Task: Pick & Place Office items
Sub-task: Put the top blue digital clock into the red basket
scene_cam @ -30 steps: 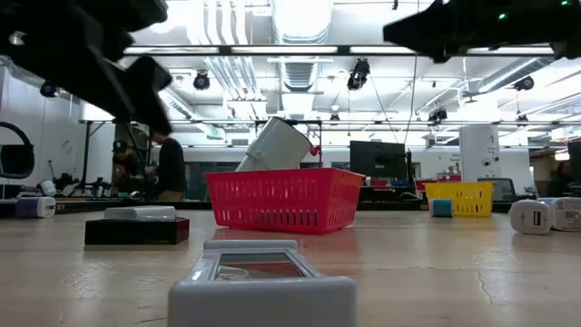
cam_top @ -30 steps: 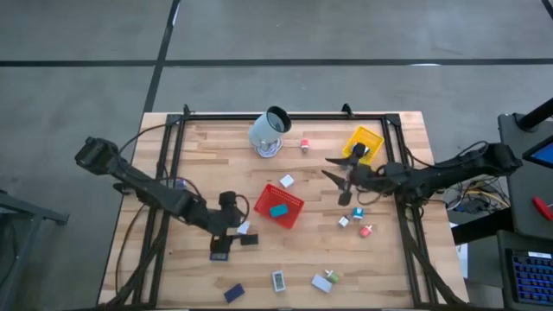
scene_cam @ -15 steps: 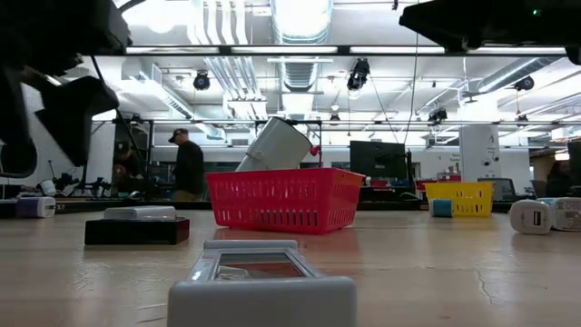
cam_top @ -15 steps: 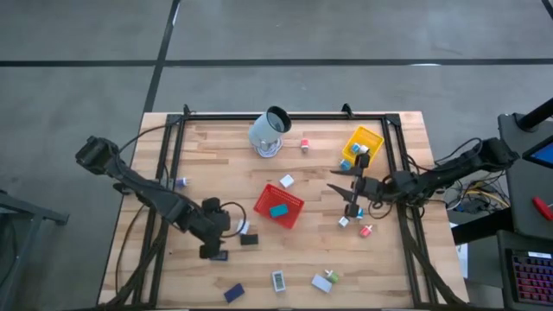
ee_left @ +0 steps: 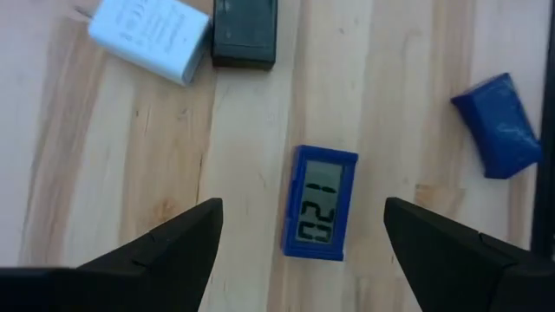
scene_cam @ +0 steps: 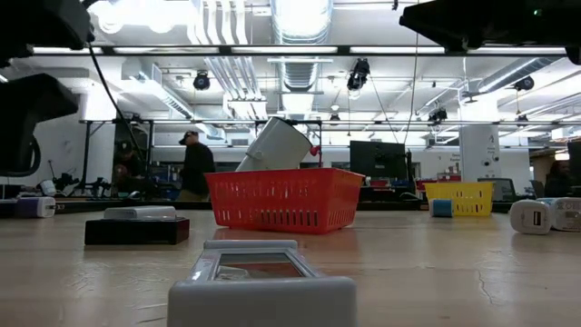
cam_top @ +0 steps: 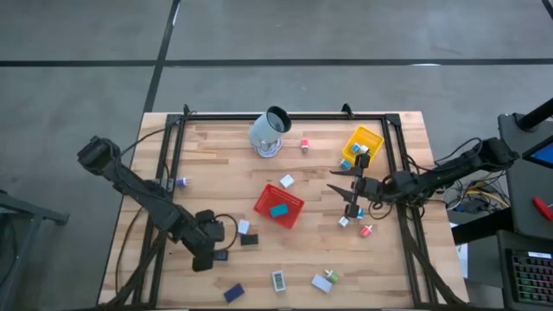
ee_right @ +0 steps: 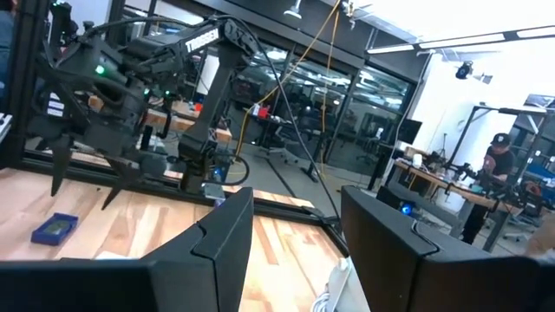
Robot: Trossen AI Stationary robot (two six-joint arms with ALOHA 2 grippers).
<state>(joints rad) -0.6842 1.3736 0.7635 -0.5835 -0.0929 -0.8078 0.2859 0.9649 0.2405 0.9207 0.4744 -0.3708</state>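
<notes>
Low on the left of the high view, the left gripper (cam_top: 212, 253) hangs wide open and empty over one blue clock (ee_left: 322, 214), whose display reads "12:1" turned sideways. Three more office items lie round it in the wrist view: one white block (ee_left: 152, 37), one black block (ee_left: 245, 33), one dark blue block (ee_left: 499, 128). At centre stands one red mesh tray (cam_top: 278, 206) holding one teal piece (cam_top: 278, 210). Above it lies one pale lamp. At upper right sits one yellow tray (cam_top: 363, 142). Just below it, the right gripper (cam_top: 347, 191) hangs part open and empty over several small blocks (cam_top: 358, 212).
</notes>
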